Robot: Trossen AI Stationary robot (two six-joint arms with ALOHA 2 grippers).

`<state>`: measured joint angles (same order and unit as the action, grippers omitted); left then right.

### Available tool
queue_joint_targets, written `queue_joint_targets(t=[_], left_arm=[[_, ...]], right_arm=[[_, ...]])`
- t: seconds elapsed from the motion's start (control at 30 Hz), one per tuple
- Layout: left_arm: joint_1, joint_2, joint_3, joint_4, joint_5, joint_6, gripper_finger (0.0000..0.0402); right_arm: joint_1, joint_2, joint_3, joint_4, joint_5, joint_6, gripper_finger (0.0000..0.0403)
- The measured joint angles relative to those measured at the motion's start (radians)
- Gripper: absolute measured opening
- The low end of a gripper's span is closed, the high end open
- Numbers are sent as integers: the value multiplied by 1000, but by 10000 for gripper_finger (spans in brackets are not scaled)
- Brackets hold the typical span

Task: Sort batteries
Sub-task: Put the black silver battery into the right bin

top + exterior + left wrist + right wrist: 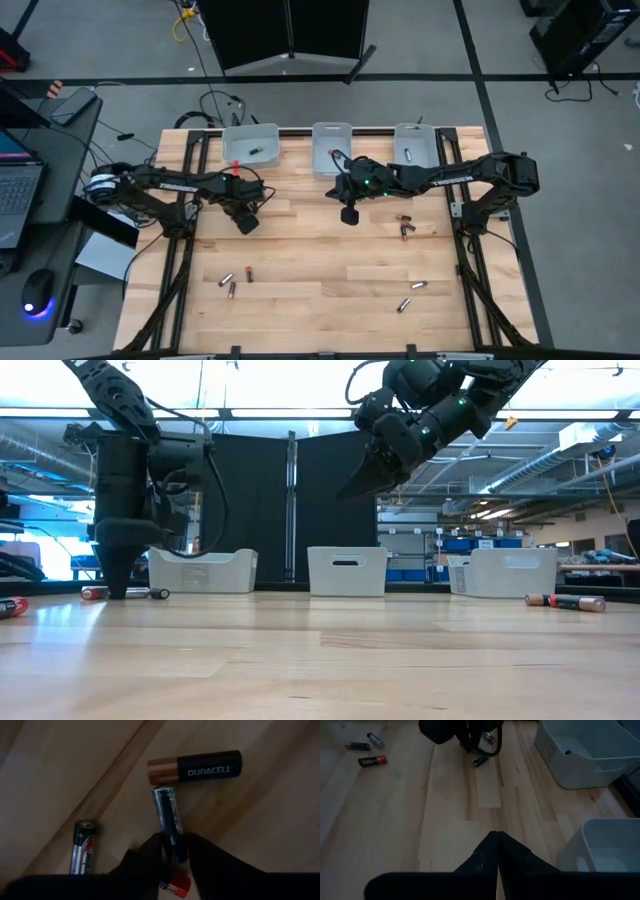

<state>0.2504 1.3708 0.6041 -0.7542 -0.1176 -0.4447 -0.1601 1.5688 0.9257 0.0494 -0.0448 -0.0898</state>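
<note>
My left gripper (pixel 245 221) is down at the table left of centre (pixel 116 588), shut on a dark blue-grey battery (pixel 169 822). A copper-and-black battery (pixel 195 767) lies just beyond that battery's far end. A black-and-silver battery (pixel 82 852) lies beside it, and a red-ended one (pixel 176 885) shows under the fingers. My right gripper (pixel 350 214) hangs shut and holding nothing above the table's middle (pixel 362 482) (pixel 497 852). More batteries lie on the wood at the right (pixel 405 226), near right (pixel 411 294) and near left (pixel 236 278). My left gripper pinches the blue-grey battery near its closer end (pixel 173 844) between its two fingers (pixel 145 857), which lie across it. The fingers come from above, pointing down. The battery lies flat on the table, its far end (pixel 161 792) close to the copper-and-black battery.
Three translucent bins stand along the far edge: left (pixel 250 145) with a battery inside, middle (pixel 332 148) and right (pixel 415 143). Bare wood lies between the two grippers and toward the near edge. A desk with a laptop stands off the table's left side (pixel 30 190).
</note>
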Motion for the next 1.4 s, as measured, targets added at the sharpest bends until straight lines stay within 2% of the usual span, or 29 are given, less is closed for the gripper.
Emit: queue_joint_targets(t=[0.1,0.23,0.37,0.53,0.63,0.7,0.8,0.97,1.1,1.2,1.4], left_arm=[[-1,0,0,-3,2,-5,46],[-10,-21,-2,-4,-6,-11,44],[-34,-57,-7,-1,-18,-58,44],[-111,-115,-7,16,-33,-114,44],[-174,-147,-7,89,-70,-101,44],[-214,-161,-7,188,-98,-100,44],[-258,-169,-26,426,-98,-75,44],[-273,-149,-105,922,-26,-31,44],[-271,-110,-145,1289,35,-4,44],[-271,-81,-147,1436,42,22,44],[-270,-22,-118,1536,61,62,44]], right_arm=[[3,0,0,0,0,0,17],[3,0,0,0,0,-8,7],[3,0,0,0,-9,-8,14],[5,0,0,-1,-33,0,9],[5,0,-31,44,-95,2,7],[5,0,-89,145,-149,20,9],[6,0,-209,353,-170,72,12],[35,1,-374,713,-154,214,9],[68,1,-416,890,-101,311,22],[88,1,-397,934,-75,367,40],[114,1,-329,945,-9,405,84]])
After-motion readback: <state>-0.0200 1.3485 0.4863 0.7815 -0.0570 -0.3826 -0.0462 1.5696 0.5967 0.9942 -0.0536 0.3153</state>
